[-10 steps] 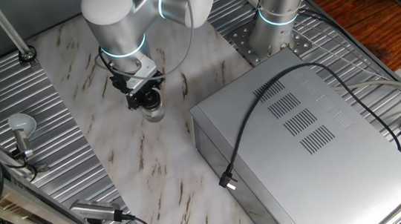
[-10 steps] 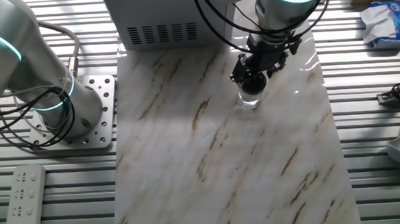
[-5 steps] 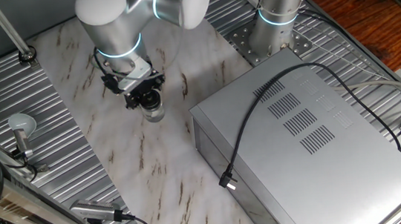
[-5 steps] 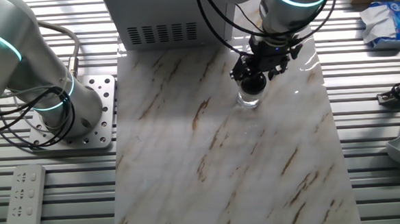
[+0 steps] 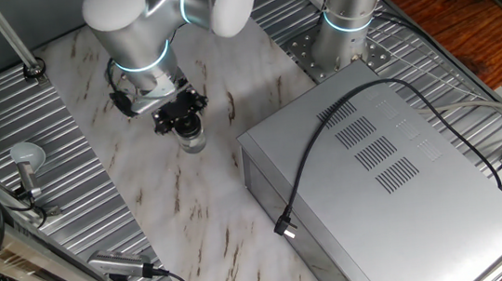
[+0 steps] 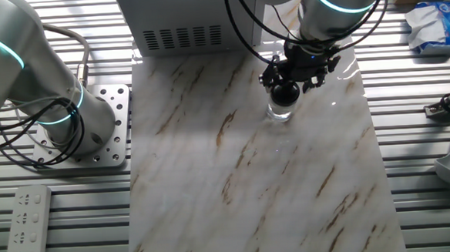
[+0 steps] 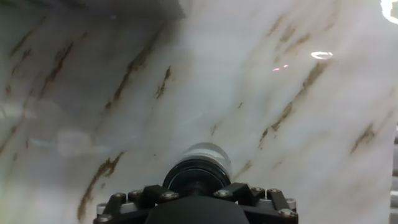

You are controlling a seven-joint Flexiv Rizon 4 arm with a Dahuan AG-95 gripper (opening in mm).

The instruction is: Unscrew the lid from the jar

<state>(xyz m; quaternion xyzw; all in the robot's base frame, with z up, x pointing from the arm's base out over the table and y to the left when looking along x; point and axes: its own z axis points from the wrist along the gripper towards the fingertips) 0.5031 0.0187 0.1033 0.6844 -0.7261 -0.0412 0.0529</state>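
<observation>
Two high opposing views and a close, seemingly downward hand view share the jar (image 5: 193, 143).

No legible text or labels

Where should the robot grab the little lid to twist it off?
Best guess: by its round rim, coming straight down from above. The lid sits flat on top of the upright jar, so its sides are the only parts to pinch. The gripper is already over it, seemingly closed on that rim.

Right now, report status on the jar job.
Tool shut on lid. Jar upright on marble top, lid not yet off. Grey box beside it, apart.
</observation>
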